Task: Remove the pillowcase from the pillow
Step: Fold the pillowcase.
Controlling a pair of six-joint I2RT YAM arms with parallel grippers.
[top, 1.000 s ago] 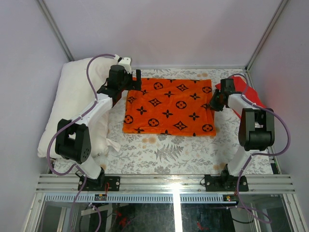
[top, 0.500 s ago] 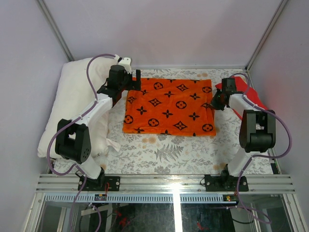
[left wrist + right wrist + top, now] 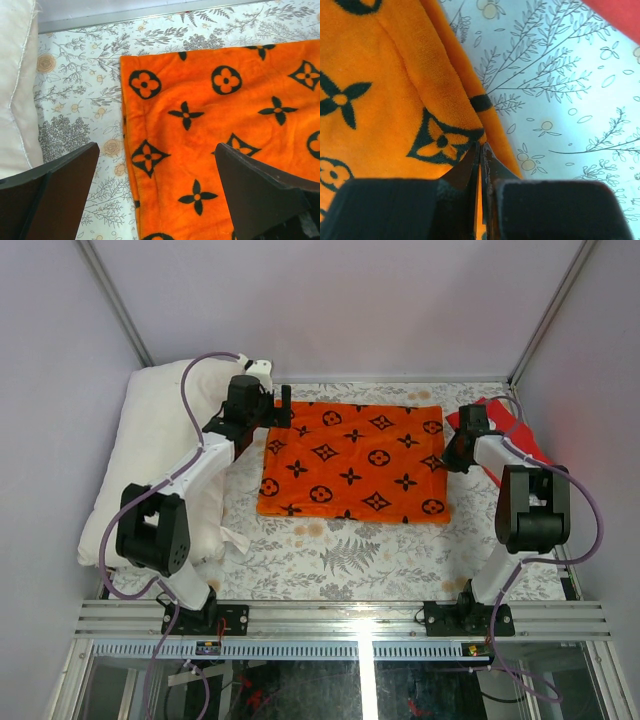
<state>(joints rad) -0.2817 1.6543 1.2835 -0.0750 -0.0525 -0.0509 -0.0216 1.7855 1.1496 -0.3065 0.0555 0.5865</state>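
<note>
1. Orange fabric with black flower, star and circle motifs identifies the pillowcase (image 3: 350, 462); it lies flat and spread out on the floral table covering (image 3: 340, 552), from the table centre toward 12 o'clock
2. The pillow (image 3: 150, 440), plain white and plump, lies along the 9 o'clock side of the table, fully outside the pillowcase and apart from it, with a strip of table covering between them
3. The left gripper (image 3: 284, 406) is positioned over the 10 o'clock corner of the pillowcase
4. In the left wrist view, the left gripper (image 3: 156, 150) has its jaws spread wide and holds nothing; one of its fingers (image 3: 60, 195) is above the table covering (image 3: 80, 100) and the other is above the pillowcase (image 3: 220, 120)
5. In the same view, the pillow (image 3: 17, 90) appears at the 9 o'clock edge, beside the left finger
6. The right gripper (image 3: 451, 457) sits at the 3 o'clock edge of the pillowcase
7. In the right wrist view, the right gripper (image 3: 480, 149) has its jaws fully closed, the tips meeting on the folded hem of the pillowcase (image 3: 380, 90) and pinching it
8. A red cloth (image 3: 522, 435) lies at 2 o'clock on the table, just beyond the right arm; its corner (image 3: 620, 12) shows in the right wrist view above the table covering (image 3: 560, 100)
</note>
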